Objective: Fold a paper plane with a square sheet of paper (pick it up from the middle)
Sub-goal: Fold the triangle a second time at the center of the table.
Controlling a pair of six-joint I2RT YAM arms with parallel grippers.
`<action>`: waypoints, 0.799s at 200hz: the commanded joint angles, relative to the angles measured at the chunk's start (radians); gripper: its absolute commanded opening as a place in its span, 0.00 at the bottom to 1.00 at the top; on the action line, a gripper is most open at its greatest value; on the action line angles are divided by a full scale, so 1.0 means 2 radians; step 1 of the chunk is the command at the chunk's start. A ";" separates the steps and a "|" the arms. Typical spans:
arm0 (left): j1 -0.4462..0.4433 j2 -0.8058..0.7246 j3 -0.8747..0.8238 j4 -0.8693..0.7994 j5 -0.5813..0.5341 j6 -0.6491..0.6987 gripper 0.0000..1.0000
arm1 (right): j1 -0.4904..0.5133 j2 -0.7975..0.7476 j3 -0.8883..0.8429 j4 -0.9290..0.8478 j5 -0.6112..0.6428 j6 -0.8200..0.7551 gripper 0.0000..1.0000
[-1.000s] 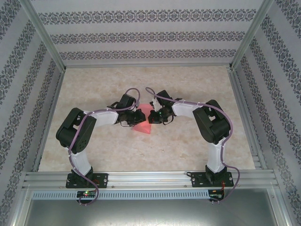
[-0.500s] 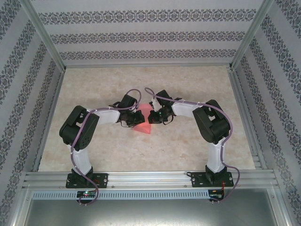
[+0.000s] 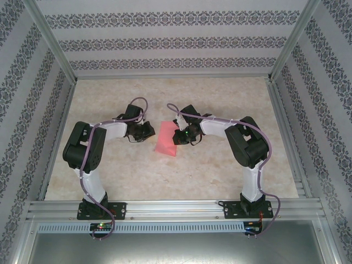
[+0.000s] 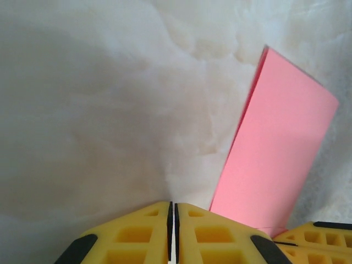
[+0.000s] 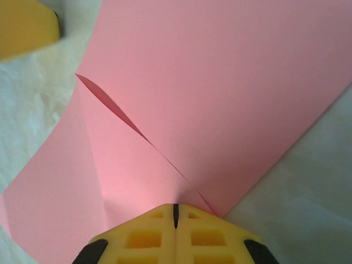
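Nearest the viewer in the overhead view, 2 white-and-black arms rise from black bases bolted to a ribbed aluminium rail (image 3: 176, 209). Each trails a purple cable (image 3: 91, 165) and bends inward over a cream, marble-patterned tabletop (image 3: 220, 99). The left gripper (image 3: 147, 132) sits low over the table just left of the paper. In its wrist view the 2 yellow, honeycombed fingers (image 4: 132, 239) stand slightly apart, with a narrow gap between them above bare tabletop. The thin salmon-pink sheet of paper (image 3: 165, 144) lies flat at the middle of the table between the 2 grippers. It is folded into a narrow oblong whose long axis runs away from the bases. In the left wrist view it lies just to the right of the left fingers, apart from them. The right gripper (image 3: 178, 137) rests at the sheet's right edge. In its wrist view the 2 yellow fingers (image 5: 137, 242) are closed to a thin seam, tips on the paper. A diagonal flap edge runs from the fingertips and is slightly lifted at its far end. Whether paper is nipped between the pads cannot be told. Beyond the table stand aluminium posts (image 3: 52, 41) and floral-striped wall panels (image 3: 176, 41).
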 commanded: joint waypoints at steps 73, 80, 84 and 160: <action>-0.057 -0.026 -0.021 0.035 0.069 0.005 0.09 | 0.001 0.048 -0.015 -0.068 0.068 -0.009 0.01; -0.060 -0.018 -0.017 0.034 0.069 0.005 0.09 | 0.001 0.048 -0.014 -0.068 0.067 -0.009 0.01; -0.061 -0.014 -0.014 0.033 0.069 0.005 0.08 | 0.001 0.048 -0.014 -0.069 0.066 -0.009 0.01; -0.071 0.034 0.017 -0.020 0.032 0.010 0.05 | 0.001 0.037 -0.002 -0.070 0.050 -0.010 0.01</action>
